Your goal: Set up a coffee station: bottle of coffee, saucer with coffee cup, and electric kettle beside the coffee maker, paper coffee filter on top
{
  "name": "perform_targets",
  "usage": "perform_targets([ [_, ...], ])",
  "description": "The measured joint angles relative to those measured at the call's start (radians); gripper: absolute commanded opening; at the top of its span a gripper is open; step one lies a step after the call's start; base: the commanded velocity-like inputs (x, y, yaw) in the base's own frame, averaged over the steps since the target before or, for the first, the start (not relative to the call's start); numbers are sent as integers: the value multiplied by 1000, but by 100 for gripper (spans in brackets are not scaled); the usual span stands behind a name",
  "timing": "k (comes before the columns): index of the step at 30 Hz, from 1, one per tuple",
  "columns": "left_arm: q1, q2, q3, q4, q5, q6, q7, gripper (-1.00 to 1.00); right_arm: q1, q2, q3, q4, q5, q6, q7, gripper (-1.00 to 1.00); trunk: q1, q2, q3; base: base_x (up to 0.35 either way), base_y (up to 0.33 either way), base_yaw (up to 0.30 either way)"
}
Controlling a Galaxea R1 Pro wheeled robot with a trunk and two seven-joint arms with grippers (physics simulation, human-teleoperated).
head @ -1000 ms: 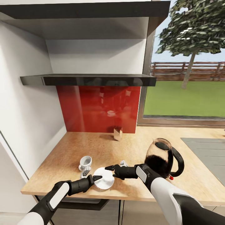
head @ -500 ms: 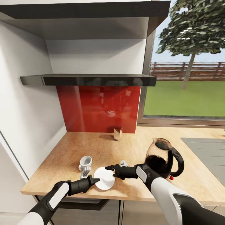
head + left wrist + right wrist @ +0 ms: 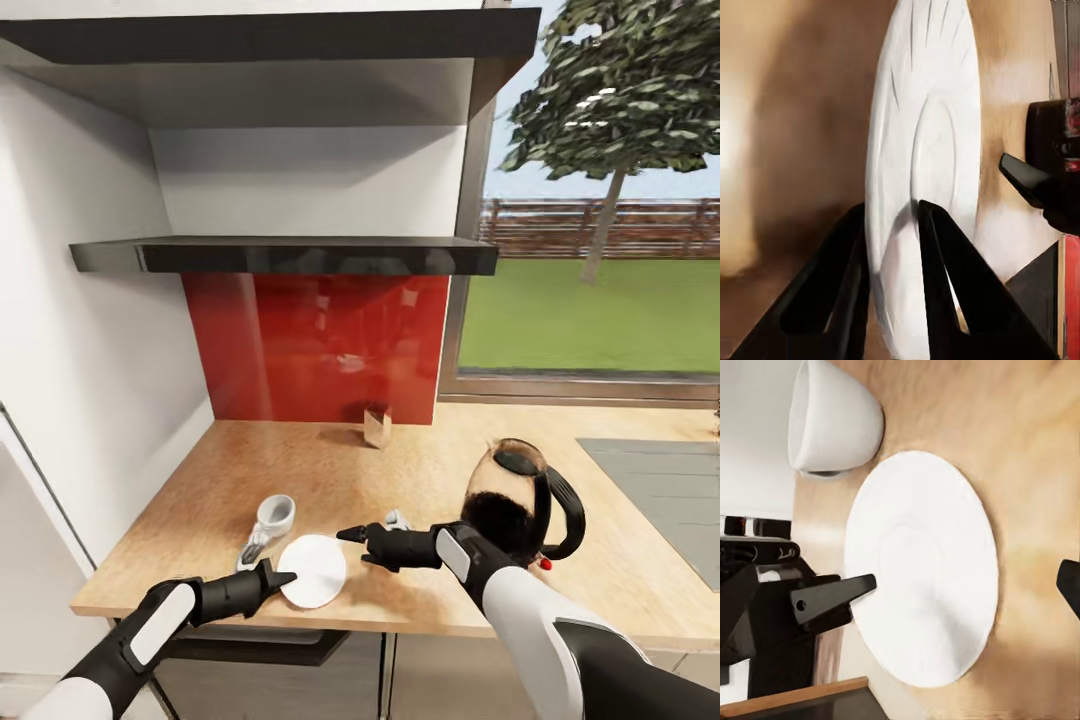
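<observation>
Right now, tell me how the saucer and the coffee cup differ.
The saucer is a flat, wide disc; the coffee cup is a narrower, deep bowl shape. The left gripper has its fingers around the saucer's rim; the cup stands free on the kitchen countertop, beyond the saucer. Both are plain white.

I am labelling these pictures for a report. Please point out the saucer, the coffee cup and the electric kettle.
saucer (image 3: 313, 571), head view, on the middle of its white top face.
coffee cup (image 3: 275, 516), head view, on its outer white wall.
electric kettle (image 3: 497, 515), head view, on the dark lower half of its glass body.
</observation>
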Motion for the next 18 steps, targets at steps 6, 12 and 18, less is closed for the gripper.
perform_targets([
  [6,0,36,-1,21,-19,6,-70,-100,0,0,3,-51,-3,1,-2,100,0,0,0,-328,0,0],
  [12,0,37,-3,21,-29,7,-74,-100,0,0,2,-52,-4,1,-2,100,0,0,0,-336,0,0],
  [18,4,44,-4,23,-48,3,-131,-100,0,0,2,-52,-5,1,-2,100,0,0,0,-337,0,0],
])
